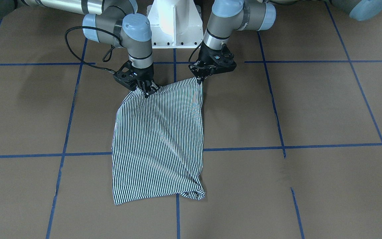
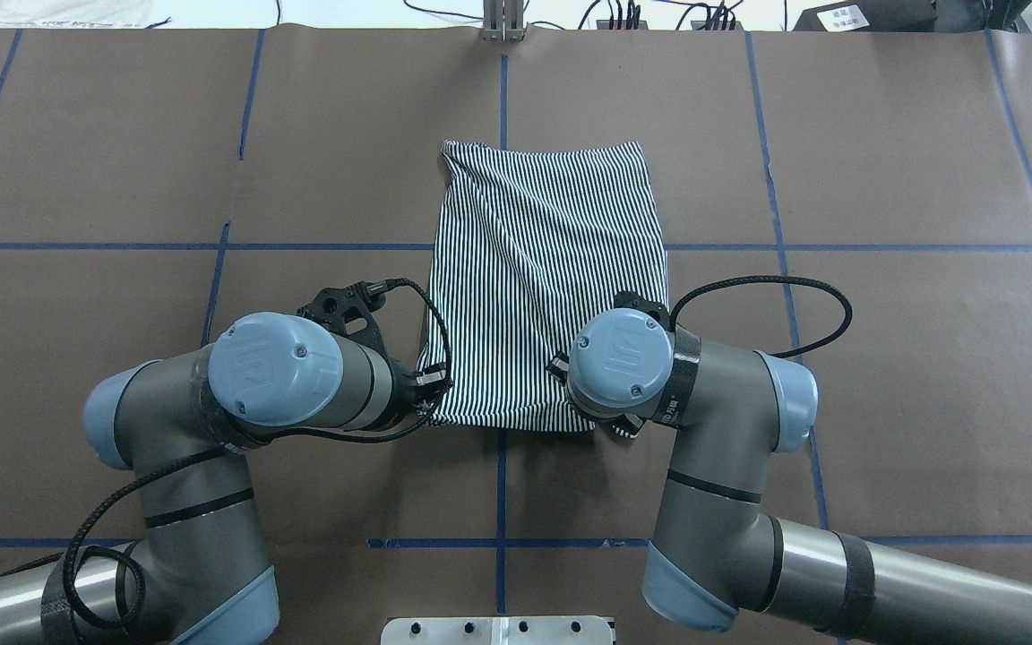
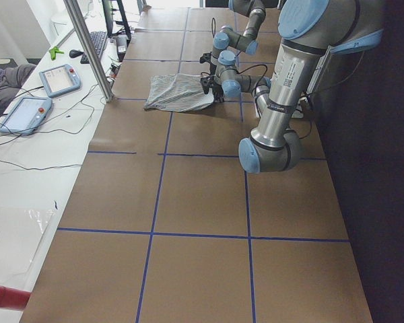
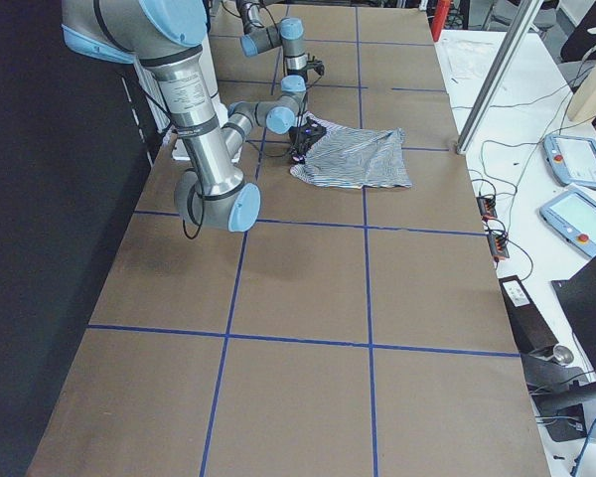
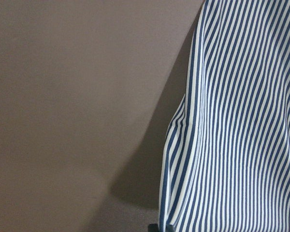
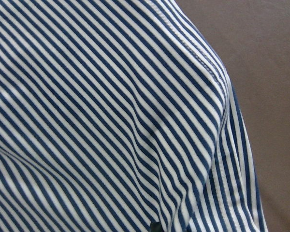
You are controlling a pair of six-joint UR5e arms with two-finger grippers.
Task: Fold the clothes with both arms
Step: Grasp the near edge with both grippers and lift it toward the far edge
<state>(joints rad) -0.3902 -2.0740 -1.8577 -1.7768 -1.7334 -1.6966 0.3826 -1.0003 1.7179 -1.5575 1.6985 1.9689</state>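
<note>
The navy-and-white striped shirt (image 1: 158, 142) lies folded into a tall rectangle on the brown table, its far end flat and its robot-side edge lifted. My left gripper (image 1: 200, 79) is shut on one raised corner of that edge. My right gripper (image 1: 147, 90) is closing on the other corner. From overhead, the shirt (image 2: 543, 260) stretches away from both wrists; the left gripper (image 2: 431, 387) shows at the cloth's edge, and the right one is hidden under its wrist. Both wrist views show only striped fabric (image 5: 241, 121) (image 6: 111, 121) hanging over the table. Collar and buttons are hidden.
The white pedestal base (image 1: 174, 23) stands just behind the grippers. Blue tape lines (image 1: 277, 126) cross the brown table. A metal post (image 3: 91, 47) and two tablets (image 3: 60, 79) stand along the side bench beyond the shirt (image 3: 178, 92).
</note>
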